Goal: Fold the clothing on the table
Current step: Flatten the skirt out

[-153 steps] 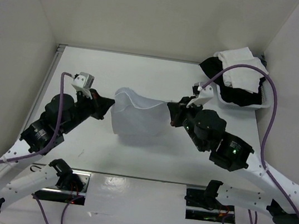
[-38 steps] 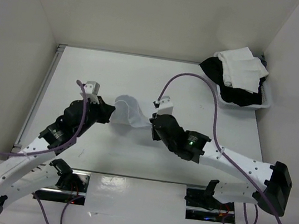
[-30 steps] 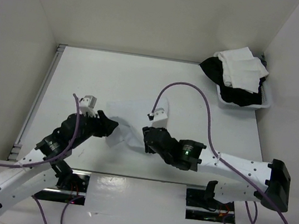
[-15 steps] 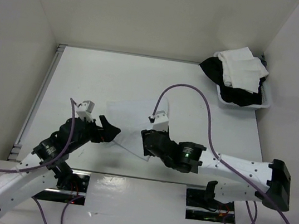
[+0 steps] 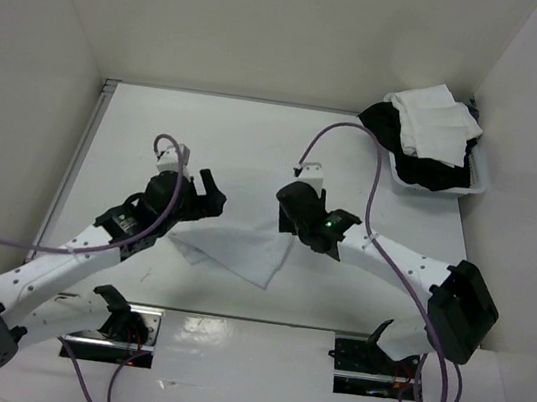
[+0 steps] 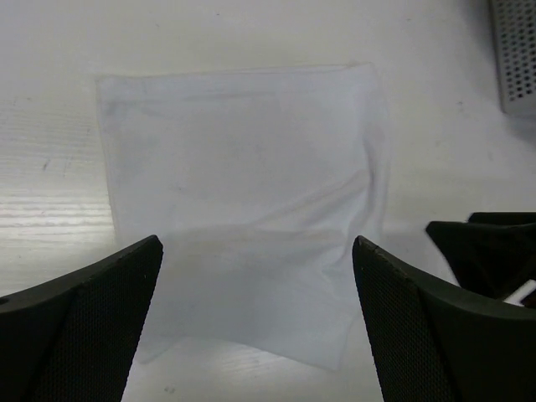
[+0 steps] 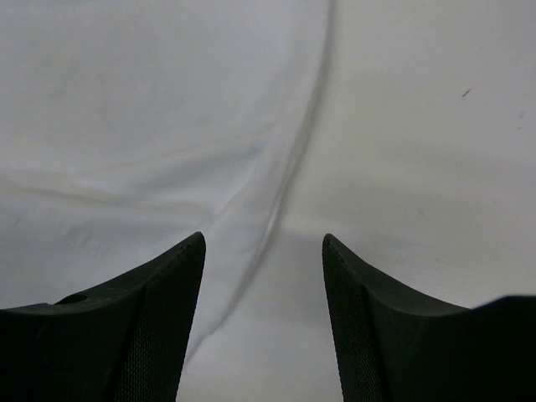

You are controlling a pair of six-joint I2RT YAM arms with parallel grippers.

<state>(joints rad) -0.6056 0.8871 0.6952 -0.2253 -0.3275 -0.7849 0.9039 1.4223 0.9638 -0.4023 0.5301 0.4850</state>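
Top external shows the clothing (image 5: pixel 236 247) flat on the table (image 5: pixel 258 139), left pincer (image 5: pixel 212 190) and right pincer (image 7: pixel 262 243) both open.

1. Left arm (image 5: pixel 57 265) and right arm (image 5: pixel 401 264) — white link shells joined by rounded black joint housings.
2. A thin purple cable (image 5: pixel 160 139) runs off each wrist; the right one (image 5: pixel 360 128) is longer.
3. Each wrist carries a small white camera box (image 5: pixel 171 157).
4. A green light (image 5: pixel 327 224) glows on the right arm's black housing.
5. Fingers (image 6: pixel 92 335) — black, tapered, with fine mesh texture.
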